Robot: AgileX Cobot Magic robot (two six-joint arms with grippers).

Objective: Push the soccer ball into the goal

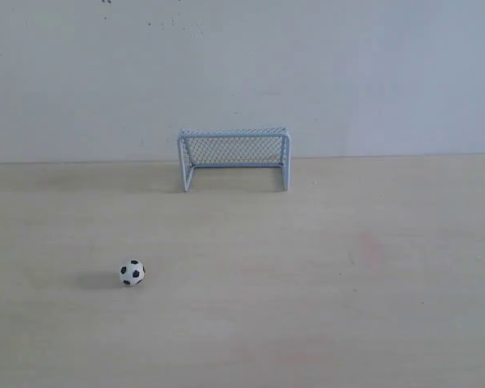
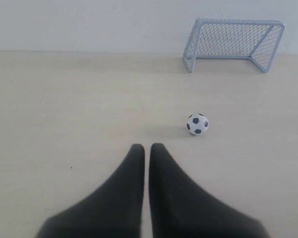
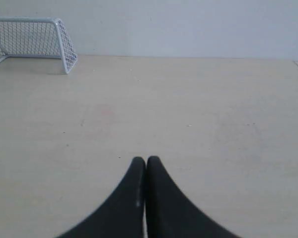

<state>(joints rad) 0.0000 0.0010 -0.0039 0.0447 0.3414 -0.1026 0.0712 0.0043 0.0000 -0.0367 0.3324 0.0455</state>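
Pale worktop (image 1: 347,323) runs back to a white wall (image 1: 347,73), where the goal (image 1: 234,158) stands. The soccer ball (image 1: 132,272) lies well before the goal, off to its left in the exterior view. The push seems not yet begun: the left gripper (image 2: 147,147), jaws nearly together, needs to get behind the ball, opposite the goal. The right gripper (image 3: 145,159), jaws together, sees the goal but no ball; the exterior view shows neither arm.

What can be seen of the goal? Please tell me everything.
The goal is a small white rectangular frame of thin bars, perhaps metal, with white mesh netting at back and sides. It stands upright on the pale table by the wall, its mouth empty. The soccer ball lies well apart from it.
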